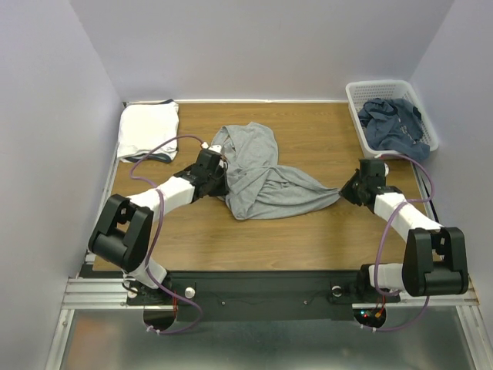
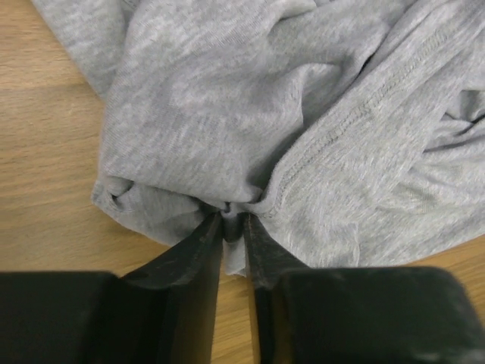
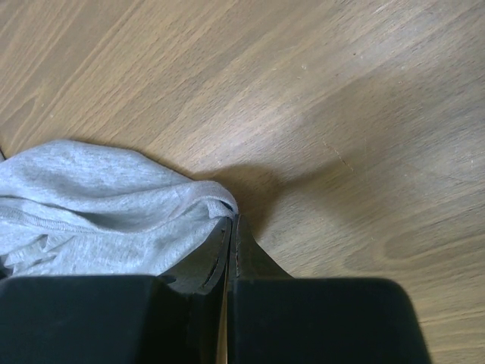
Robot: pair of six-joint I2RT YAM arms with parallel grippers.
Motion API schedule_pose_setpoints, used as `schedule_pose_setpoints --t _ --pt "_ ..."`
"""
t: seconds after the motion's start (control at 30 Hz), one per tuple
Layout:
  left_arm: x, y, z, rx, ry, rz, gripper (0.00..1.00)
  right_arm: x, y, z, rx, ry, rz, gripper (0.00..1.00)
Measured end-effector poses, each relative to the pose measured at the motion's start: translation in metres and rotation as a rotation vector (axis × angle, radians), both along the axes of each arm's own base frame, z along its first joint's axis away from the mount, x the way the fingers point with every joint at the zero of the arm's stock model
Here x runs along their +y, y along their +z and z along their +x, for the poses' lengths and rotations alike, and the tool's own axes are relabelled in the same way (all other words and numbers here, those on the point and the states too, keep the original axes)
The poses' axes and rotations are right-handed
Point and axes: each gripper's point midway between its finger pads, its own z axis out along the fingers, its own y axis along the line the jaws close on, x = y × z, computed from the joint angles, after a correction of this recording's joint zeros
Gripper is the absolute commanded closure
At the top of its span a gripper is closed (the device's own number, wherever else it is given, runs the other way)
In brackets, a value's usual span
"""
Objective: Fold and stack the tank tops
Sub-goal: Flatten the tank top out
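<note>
1. Wood makes up the big brown table point(image 1: 308, 239), and everything sits on it.
2. In the middle of it lies the soft heather grey knit tank top point(image 1: 254, 173). It is bunched and wrinkled, not flat yet.
3. At the far right corner stands the white plastic lattice basket point(image 1: 354, 96), with crumpled dusty blue tops point(image 1: 393, 123) inside.
4. At the far left corner lies the folded white tank top point(image 1: 146, 129). I think it is the start of the stack.
5. The left gripper point(image 2: 233, 224) is nearly closed and pinches a bunch of grey cloth on the top's left side.
6. The right gripper point(image 3: 231, 224) is closed tight and seems to pinch a thin corner on the right side.
7. The step in hand looks like pulling the grey top out flat. Next, both arms need to pull apart gently, so the cloth lies smooth before any fold.
</note>
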Motion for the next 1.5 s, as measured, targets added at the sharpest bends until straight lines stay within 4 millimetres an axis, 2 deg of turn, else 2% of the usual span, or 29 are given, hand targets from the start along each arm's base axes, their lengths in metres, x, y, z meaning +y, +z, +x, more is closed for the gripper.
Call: schedule_pose_setpoints --t 0.13,0.27,0.43,0.6,0.73,0.83,0.87,0.9,1.0,1.07,1.2,1.33,1.4,1.5 --pt "0.004 0.016 0.01 -0.031 0.027 0.025 0.99 0.0 0.001 0.001 -0.001 -0.001 -0.001 1.0" --pt "0.006 0.043 0.02 -0.08 0.046 0.034 1.0 -0.002 0.005 0.008 -0.01 -0.005 0.0 1.0" --pt "0.013 0.088 0.03 -0.146 0.069 0.02 1.0 -0.002 0.016 0.017 -0.038 -0.007 0.001 1.0" --pt "0.022 0.145 0.031 -0.231 0.08 -0.01 1.0 0.001 0.036 0.035 -0.086 0.003 0.014 1.0" --pt "0.022 0.204 0.035 -0.325 0.079 -0.071 1.0 0.006 0.077 0.058 -0.171 0.02 0.039 1.0" --pt "0.022 0.242 0.041 -0.389 0.07 -0.135 1.0 0.012 0.135 0.087 -0.292 0.042 0.06 1.0" --pt "0.026 0.26 0.045 -0.418 0.078 -0.165 1.0 0.015 0.17 0.101 -0.363 0.056 0.072 1.0" --pt "0.028 0.266 0.047 -0.427 0.083 -0.177 1.0 0.017 0.185 0.106 -0.391 0.063 0.077 1.0" --pt "0.042 0.295 0.056 -0.473 0.12 -0.229 1.0 0.021 0.266 0.131 -0.552 0.089 0.086 1.0" --pt "0.053 0.317 0.062 -0.511 0.151 -0.256 1.0 0.021 0.307 0.138 -0.634 0.096 0.083 1.0" --pt "0.072 0.364 0.073 -0.605 0.203 -0.302 1.0 0.021 0.403 0.144 -0.821 0.107 0.071 1.0" --pt "0.089 0.429 0.078 -0.733 0.247 -0.374 1.0 0.021 0.467 0.134 -0.944 0.111 0.063 1.0" --pt "0.096 0.456 0.077 -0.793 0.26 -0.41 1.0 0.02 0.494 0.129 -1.003 0.112 0.057 0.99" --pt "0.103 0.493 0.072 -0.874 0.272 -0.467 1.0 0.018 0.522 0.117 -1.063 0.106 0.048 0.99"
